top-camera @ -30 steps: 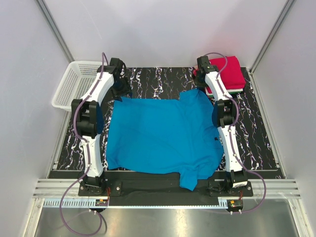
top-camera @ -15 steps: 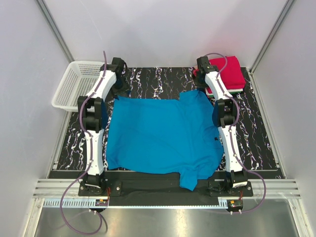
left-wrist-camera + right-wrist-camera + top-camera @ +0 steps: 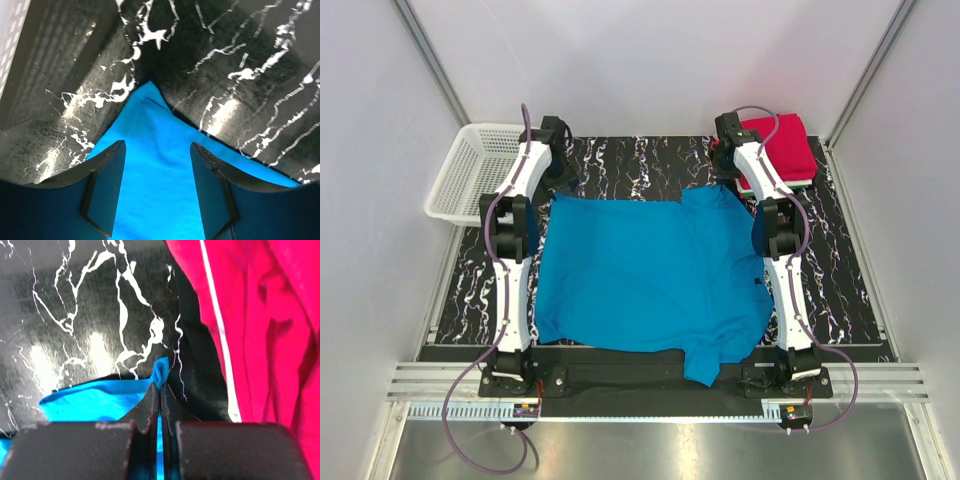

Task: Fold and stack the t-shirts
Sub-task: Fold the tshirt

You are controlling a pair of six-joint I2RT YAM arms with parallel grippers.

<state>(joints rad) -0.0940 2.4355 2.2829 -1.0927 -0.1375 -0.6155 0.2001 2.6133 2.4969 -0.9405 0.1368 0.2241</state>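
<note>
A bright blue t-shirt (image 3: 650,275) lies spread flat across the dark marbled mat. My left gripper (image 3: 562,180) hangs open over its far left corner (image 3: 150,112), one finger (image 3: 105,185) on either side of the cloth and nothing held between them. My right gripper (image 3: 725,172) is at the shirt's far right corner and is shut on a pinch of blue cloth (image 3: 161,371) that sticks out past the fingertips. A folded red t-shirt (image 3: 785,145) tops a stack at the back right; it fills the right of the right wrist view (image 3: 260,315).
A white mesh basket (image 3: 470,180) stands off the mat's far left corner. Green and white cloth edges (image 3: 798,184) show under the red shirt. White walls enclose the table on three sides, and a metal rail (image 3: 650,385) runs along the near edge.
The left arm's elbow has swung right and its gripper has shifted a little toward the far edge over the shirt corner. The right gripper has stayed shut on the cloth.
</note>
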